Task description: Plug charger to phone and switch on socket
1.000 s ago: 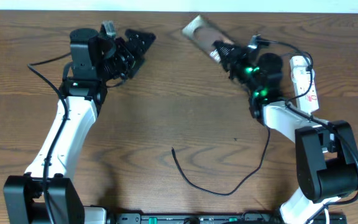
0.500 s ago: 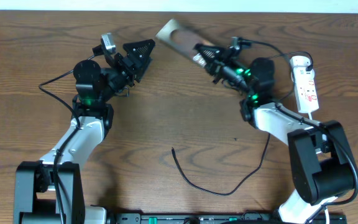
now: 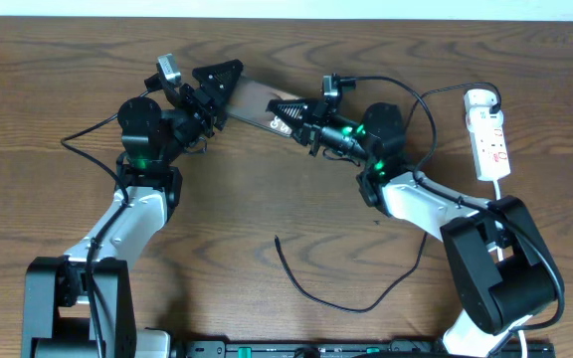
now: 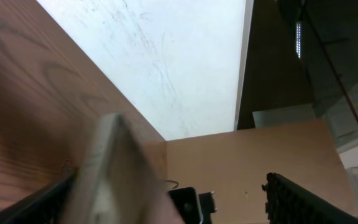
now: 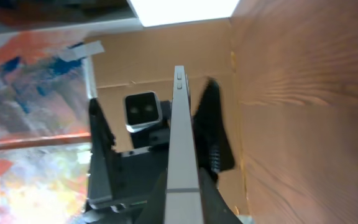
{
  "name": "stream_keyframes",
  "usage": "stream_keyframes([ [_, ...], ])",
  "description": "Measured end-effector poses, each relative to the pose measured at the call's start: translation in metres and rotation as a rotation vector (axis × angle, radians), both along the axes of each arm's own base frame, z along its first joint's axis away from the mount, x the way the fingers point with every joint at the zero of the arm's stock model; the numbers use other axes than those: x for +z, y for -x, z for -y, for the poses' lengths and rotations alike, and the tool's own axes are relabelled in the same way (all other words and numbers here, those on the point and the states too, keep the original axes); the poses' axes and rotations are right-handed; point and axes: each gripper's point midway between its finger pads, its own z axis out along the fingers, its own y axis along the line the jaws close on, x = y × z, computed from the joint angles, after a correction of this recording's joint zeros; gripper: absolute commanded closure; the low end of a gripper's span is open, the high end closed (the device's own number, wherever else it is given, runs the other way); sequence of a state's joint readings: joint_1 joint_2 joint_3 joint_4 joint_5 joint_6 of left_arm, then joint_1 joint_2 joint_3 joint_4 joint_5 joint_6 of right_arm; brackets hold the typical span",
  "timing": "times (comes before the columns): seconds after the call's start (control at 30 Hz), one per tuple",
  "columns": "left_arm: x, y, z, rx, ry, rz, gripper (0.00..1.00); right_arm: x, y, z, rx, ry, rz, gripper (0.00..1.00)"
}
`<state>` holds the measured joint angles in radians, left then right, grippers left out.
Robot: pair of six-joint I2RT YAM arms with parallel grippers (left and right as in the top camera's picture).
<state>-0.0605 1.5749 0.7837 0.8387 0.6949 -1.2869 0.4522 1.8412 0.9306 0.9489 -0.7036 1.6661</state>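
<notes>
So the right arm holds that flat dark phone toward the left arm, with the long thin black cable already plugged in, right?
Not plugged in: the long thin black cable lies loose on the wooden table, its tip apart from the flat dark phone that the right gripper holds toward the left gripper. The overhead view shows this.

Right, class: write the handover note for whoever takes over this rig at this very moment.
Left gripper: fingers open around the far end of the flat dark rectangular phone, not closed.
Right gripper: shut on the phone's other end.
Long thin black charger cable: free end loose on the wooden table, other end plugged into the power strip.
Narrow white power strip: right side; switch unreadable.
Done: phone gripped.
Left: plug cable into phone, switch strip on.
</notes>
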Motion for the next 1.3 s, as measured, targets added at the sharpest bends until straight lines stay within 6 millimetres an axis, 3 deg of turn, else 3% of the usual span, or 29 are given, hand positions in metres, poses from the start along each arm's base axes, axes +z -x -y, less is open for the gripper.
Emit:
stream_keyframes([
  [0.2, -0.006, -0.003, -0.004, 0.028, 0.003, -0.021, 0.56, -0.005, 0.002, -0.004, 0.007, 0.032, 0.018, 0.99],
  [0.33, -0.017, -0.005, -0.008, 0.048, 0.004, -0.056, 0.92, -0.003, 0.002, -0.005, 0.006, 0.037, 0.022, 0.99],
  [0.73, -0.017, -0.006, -0.011, 0.06, 0.036, -0.073, 0.93, -0.002, 0.003, -0.005, 0.006, 0.027, -0.009, 0.99],
  [0.9, -0.017, -0.006, -0.01, 0.058, 0.029, -0.067, 0.93, -0.005, 0.003, -0.006, 0.008, 0.048, 0.013, 0.75],
  [1.0, -0.017, -0.006, -0.01, 0.058, 0.021, -0.061, 0.93, -0.004, 0.003, -0.006, 0.006, 0.076, 0.098, 0.52],
  [1.03, -0.017, -0.006, -0.01, 0.059, 0.02, -0.059, 0.93, -0.001, 0.003, -0.005, 0.007, 0.088, 0.156, 0.41],
  [1.1, -0.016, -0.006, -0.01, 0.06, 0.016, -0.054, 0.93, 0.002, 0.003, -0.004, 0.012, 0.107, 0.229, 0.07],
  [1.13, -0.017, -0.007, -0.011, 0.062, 0.011, -0.052, 0.93, 0.003, 0.003, -0.002, 0.016, 0.119, 0.267, 0.01],
  [1.3, -0.017, -0.01, -0.026, 0.093, 0.006, -0.05, 0.93, 0.01, -0.009, 0.024, 0.028, 0.17, 0.423, 0.01],
])
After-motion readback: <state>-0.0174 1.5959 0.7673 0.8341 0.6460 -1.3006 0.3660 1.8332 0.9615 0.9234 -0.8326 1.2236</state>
